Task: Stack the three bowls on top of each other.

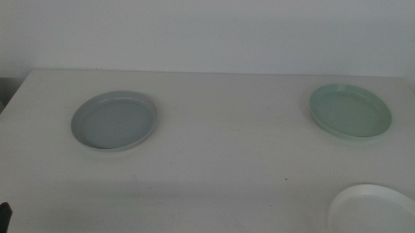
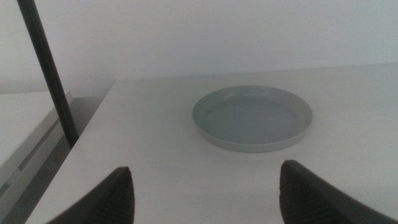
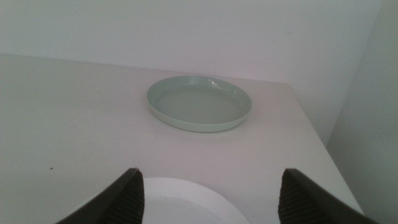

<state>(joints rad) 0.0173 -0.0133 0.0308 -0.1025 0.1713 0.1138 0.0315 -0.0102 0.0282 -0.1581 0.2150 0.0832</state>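
From the middle camera I see the three dishes lying separately on the white table [image 1: 214, 137]: the shallow grey-blue round bowl [image 1: 114, 120] at the left, the pale mint green round bowl [image 1: 350, 111] at the far right, and the white round bowl [image 1: 378, 216] at the near right corner, cut off by the frame.

My left gripper [image 2: 202, 193] is spread wide, holding nothing; the grey-blue bowl [image 2: 252, 117] sits ahead of it, well apart.

My right gripper [image 3: 208, 196] is also spread wide and empty. The white bowl [image 3: 168, 202] lies just below and between its jaws, and the mint bowl [image 3: 199, 102] lies farther ahead.
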